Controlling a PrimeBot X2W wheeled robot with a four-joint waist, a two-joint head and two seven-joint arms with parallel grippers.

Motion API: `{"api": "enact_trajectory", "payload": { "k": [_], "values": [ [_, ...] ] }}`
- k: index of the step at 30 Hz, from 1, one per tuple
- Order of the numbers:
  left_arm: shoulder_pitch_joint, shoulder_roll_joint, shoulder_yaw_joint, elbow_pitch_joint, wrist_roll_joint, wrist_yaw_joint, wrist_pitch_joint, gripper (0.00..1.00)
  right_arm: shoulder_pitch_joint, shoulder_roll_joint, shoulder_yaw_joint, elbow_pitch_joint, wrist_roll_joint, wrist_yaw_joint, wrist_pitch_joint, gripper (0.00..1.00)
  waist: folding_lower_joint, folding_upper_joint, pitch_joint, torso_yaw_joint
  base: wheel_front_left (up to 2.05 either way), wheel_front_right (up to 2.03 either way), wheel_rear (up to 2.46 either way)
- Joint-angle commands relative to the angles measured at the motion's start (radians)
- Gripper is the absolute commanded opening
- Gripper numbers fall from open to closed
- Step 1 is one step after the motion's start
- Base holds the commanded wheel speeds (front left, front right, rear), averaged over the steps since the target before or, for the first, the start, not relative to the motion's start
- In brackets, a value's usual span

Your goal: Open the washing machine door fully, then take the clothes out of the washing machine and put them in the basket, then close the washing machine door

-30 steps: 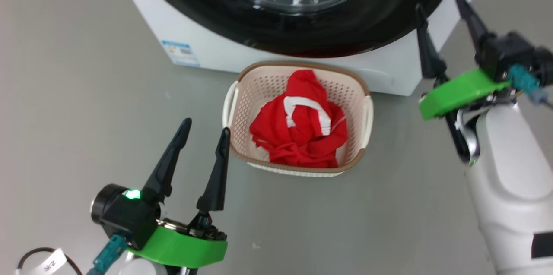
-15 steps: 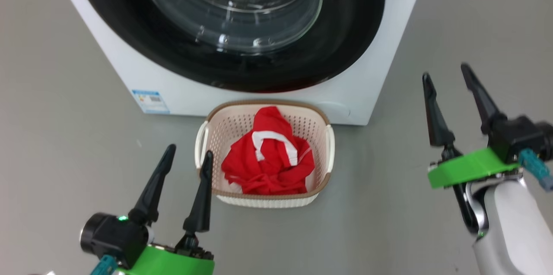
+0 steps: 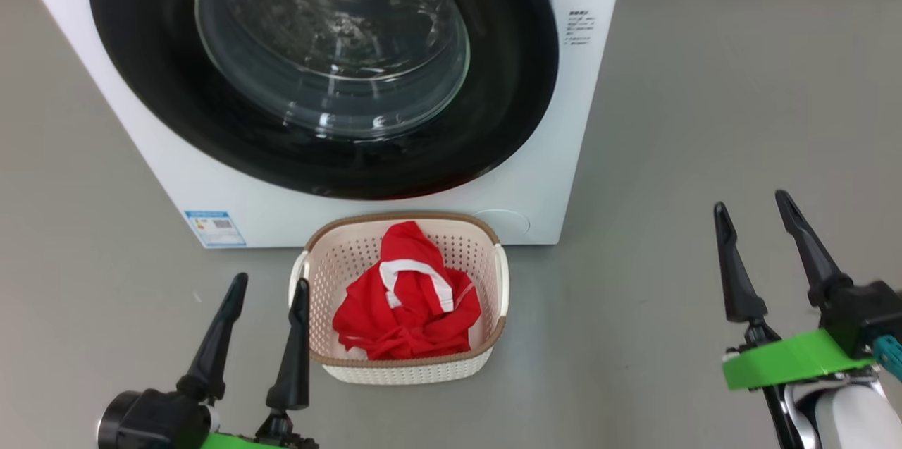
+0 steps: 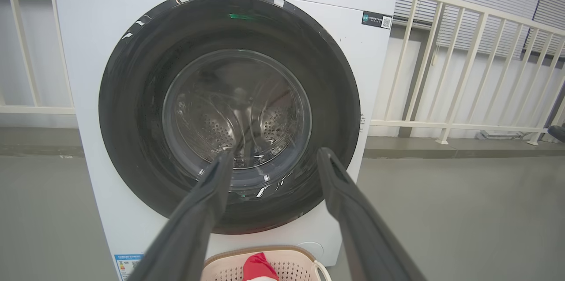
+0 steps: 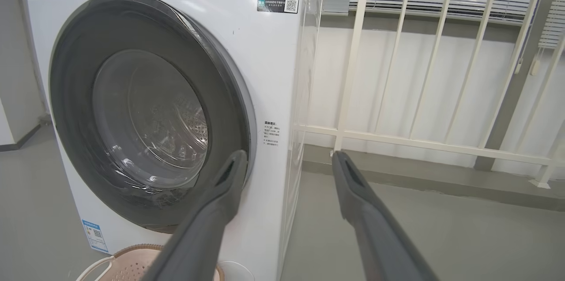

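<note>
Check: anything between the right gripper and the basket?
Nothing. In the head view, bare grey floor is all that lies between the right gripper and the basket.

door (image 3: 324, 68) shut on washing machine (image 3: 564, 153) | red clothes (image 3: 405, 311) heaped in basket (image 3: 409, 371) — on floor before it

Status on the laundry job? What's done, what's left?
Done: the clothes lie in the basket, and the washing machine door looks shut flush on the washing machine, the drum seen through it looking empty. In hand: nothing; left gripper and right gripper hang open and empty, clear of the door. Left: nothing visible.
</note>
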Motion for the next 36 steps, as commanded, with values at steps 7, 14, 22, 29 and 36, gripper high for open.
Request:
{"api": "enact_trajectory", "payload": {
  "k": [7, 14, 22, 29, 36],
  "values": [
    [0.025, 0.008, 0.042, -0.040, 0.012, 0.020, -0.005, 1.00, 0.080, -0.001, -0.019, -0.079, 0.029, -0.001, -0.005, 1.00, 0.0000, 0.0000, -0.046, -0.024, 0.00, 0.00, 0.00],
    [0.047, 0.008, 0.061, -0.037, 0.025, 0.011, -0.005, 1.00, 0.160, -0.001, -0.041, -0.105, 0.041, -0.001, -0.005, 1.00, 0.0000, 0.0000, -0.067, -0.032, 0.00, 0.00, 0.00],
    [0.065, 0.008, 0.073, -0.022, 0.044, -0.002, -0.005, 1.00, 0.203, -0.001, -0.031, -0.118, 0.047, -0.001, -0.005, 1.00, 0.0000, 0.0000, -0.080, -0.039, 0.00, 0.00, 0.00],
    [0.075, 0.008, 0.069, -0.009, 0.054, 0.002, -0.005, 1.00, 0.233, -0.001, 0.003, -0.102, 0.045, -0.001, -0.005, 1.00, 0.0000, 0.0000, -0.089, -0.035, 0.00, 0.00, 0.00],
    [0.078, 0.008, 0.071, 0.005, 0.062, 0.001, -0.005, 1.00, 0.232, -0.001, 0.005, -0.099, 0.043, -0.001, -0.005, 1.00, 0.0000, 0.0000, -0.092, -0.031, 0.00, 0.00, 0.00]
  ]
}}
